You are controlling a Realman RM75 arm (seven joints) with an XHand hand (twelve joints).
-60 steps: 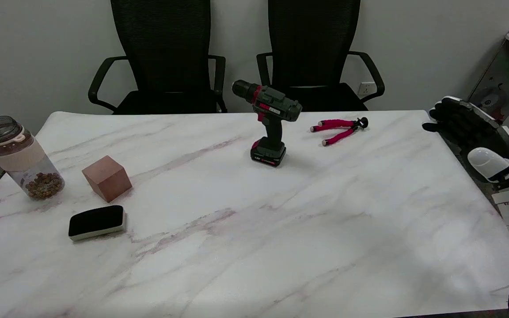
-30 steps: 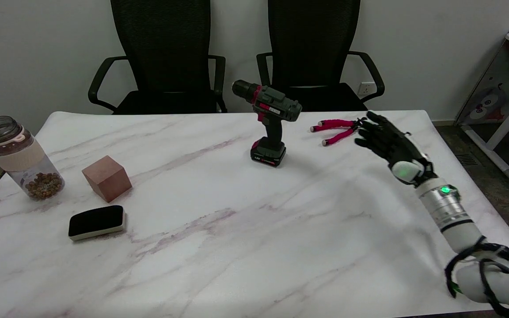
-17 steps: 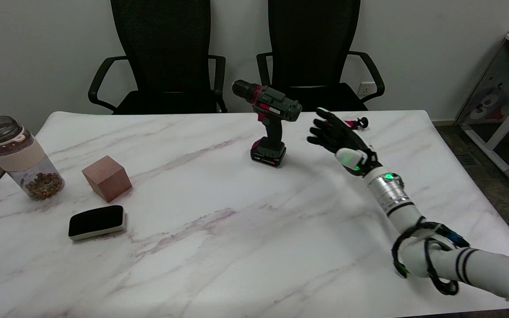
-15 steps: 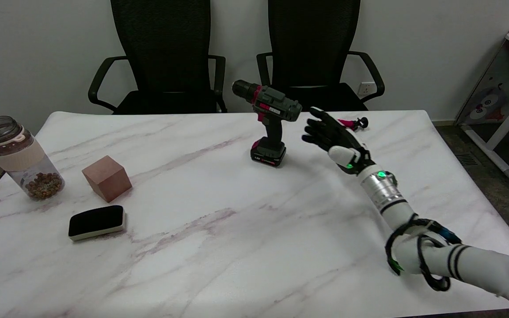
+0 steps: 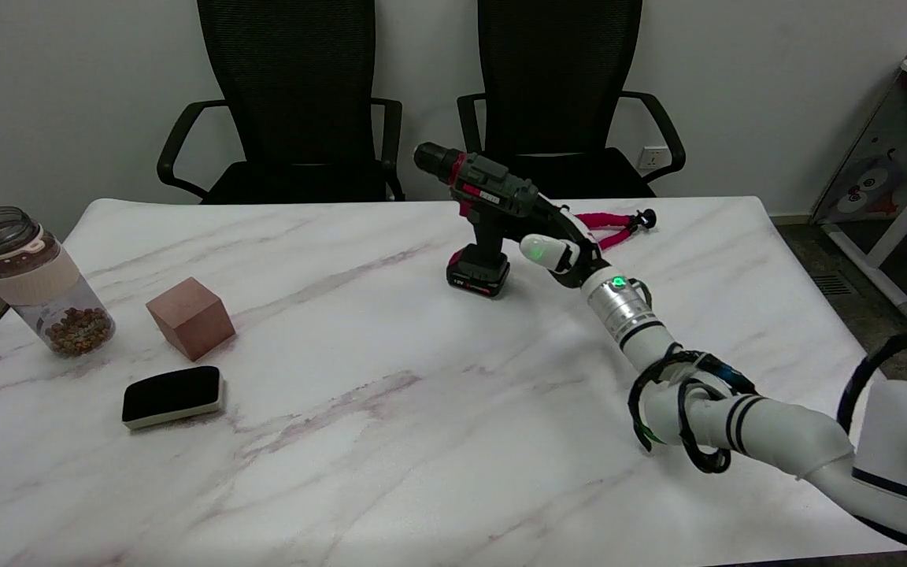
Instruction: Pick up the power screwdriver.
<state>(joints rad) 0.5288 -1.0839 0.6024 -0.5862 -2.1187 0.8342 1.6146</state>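
Right hand was at the handle of the power screwdriver, which stood upright far-centre on the tabletop, fingers against the grip but couldn't tell if clenched; grasp step, next likely needs firm closure before lifting.

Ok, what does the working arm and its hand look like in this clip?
The right arm is white with black bands and looped black cables, then a silver ribbed wrist with a green light. The right hand is black with a white back, also lit green.
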